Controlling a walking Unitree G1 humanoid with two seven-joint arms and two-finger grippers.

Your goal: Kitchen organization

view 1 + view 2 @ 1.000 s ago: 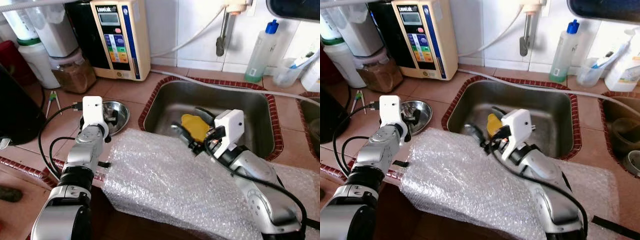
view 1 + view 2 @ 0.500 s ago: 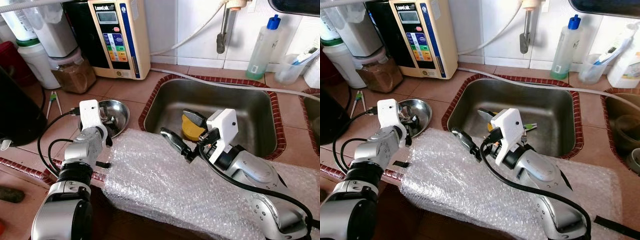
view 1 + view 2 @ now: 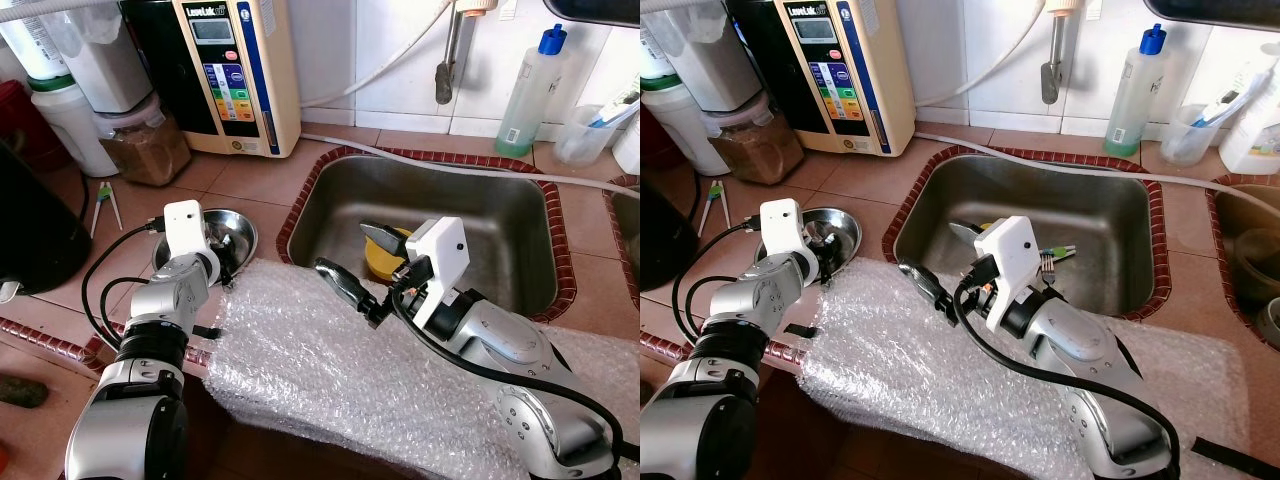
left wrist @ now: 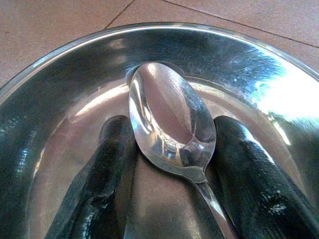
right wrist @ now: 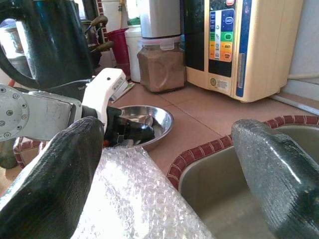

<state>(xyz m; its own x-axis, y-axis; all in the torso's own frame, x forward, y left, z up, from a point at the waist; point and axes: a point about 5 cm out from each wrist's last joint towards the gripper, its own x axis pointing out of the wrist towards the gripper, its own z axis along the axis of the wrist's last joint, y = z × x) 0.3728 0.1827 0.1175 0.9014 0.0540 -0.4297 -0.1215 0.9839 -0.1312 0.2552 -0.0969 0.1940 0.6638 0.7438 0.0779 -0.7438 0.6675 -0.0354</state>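
Observation:
A small steel bowl [image 3: 243, 230] stands on the tiled counter left of the sink [image 3: 520, 215]. My left gripper [image 3: 222, 264] reaches into it and is open. In the left wrist view a spoon [image 4: 172, 119] lies in the bowl [image 4: 60, 55] between my two fingers [image 4: 99, 169]. My right gripper [image 3: 362, 262] hovers open over the sink's left rim and the edge of the bubble wrap [image 3: 320, 350], with nothing between its fingers. A yellow item [image 3: 384, 266] lies in the sink behind it. The right wrist view looks across the bubble wrap [image 5: 134, 199] at the bowl [image 5: 154, 117] and my left gripper [image 5: 124, 130].
A cream water ioniser [image 3: 235, 70], a jar of brown stuff [image 3: 145, 145] and a dark kettle [image 3: 35, 220] stand at the back left. A tap [image 3: 445, 60], a soap bottle [image 3: 530, 90] and a hose [image 3: 470, 170] line the wall. A second sink [image 3: 1245, 250] lies at the right.
My right gripper has stayed over the bubble wrap's edge, still open. The left gripper stays at the bowl.

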